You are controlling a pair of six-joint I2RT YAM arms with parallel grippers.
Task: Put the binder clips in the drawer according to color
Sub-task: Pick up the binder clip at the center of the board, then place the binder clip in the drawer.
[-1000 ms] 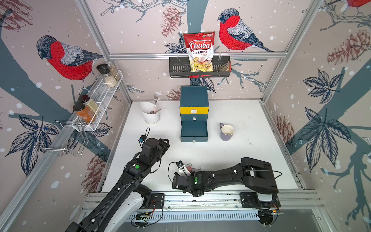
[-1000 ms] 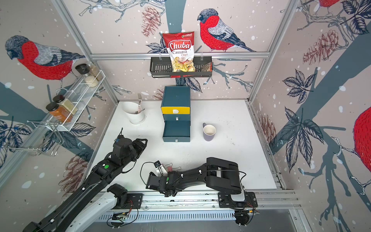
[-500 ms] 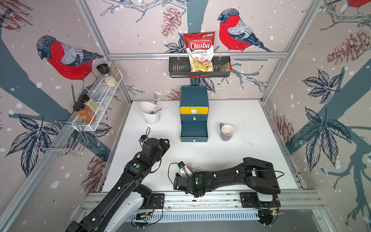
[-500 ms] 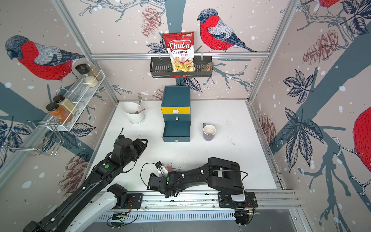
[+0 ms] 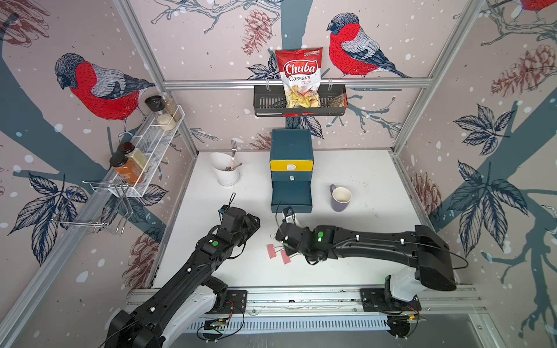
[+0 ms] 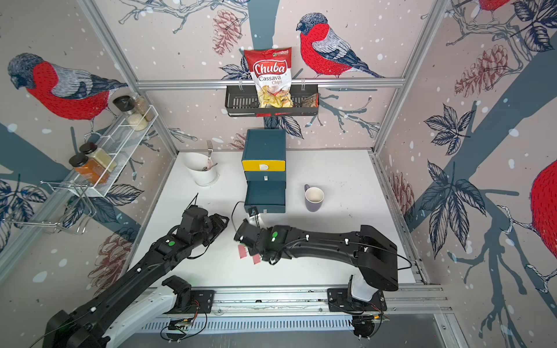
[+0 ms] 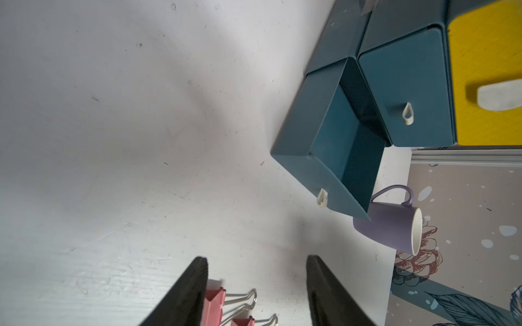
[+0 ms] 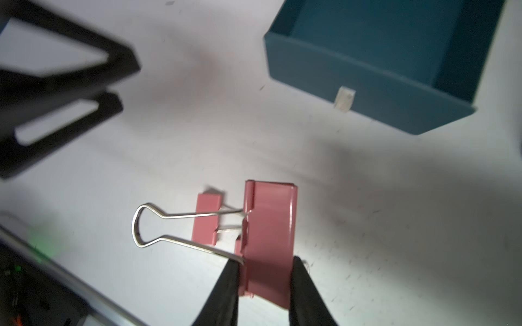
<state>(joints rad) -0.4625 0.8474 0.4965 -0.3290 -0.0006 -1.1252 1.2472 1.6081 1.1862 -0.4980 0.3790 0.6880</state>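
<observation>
In both top views the drawer chest [image 5: 291, 144] stands at twelve o'clock on the white table [image 5: 361, 180], with its bottom drawer [image 5: 291, 195] pulled out. A purple mug [image 5: 340, 199] sits at three o'clock of that drawer and a white cutlery cup [image 5: 227, 177] at ten o'clock. At six o'clock of the drawer a pink binder clip [image 5: 271, 251] lies on the table. A second pink clip [image 5: 285, 256] shows right against the wrist of the right arm [image 5: 376, 245], whose claw is hidden underneath. The left gripper [image 5: 253, 221] hangs at nine o'clock of that wrist.

Left wrist view: the left gripper [image 7: 256, 259] has its jaws moderately wide, with the table and the pink binder clip in view between them. The pink binder clip [image 7: 214, 299] shows just beside one finger [image 7: 192, 285], its wire handles pointing away from it.

Right wrist view: the right gripper [image 8: 265, 261] is clamped on the body of the second pink clip [image 8: 271, 225], which has one wire handle folded outward. The pink binder clip [image 8: 207, 218] lies just behind it. The bottom drawer [image 8: 367, 70] is well apart from both.
</observation>
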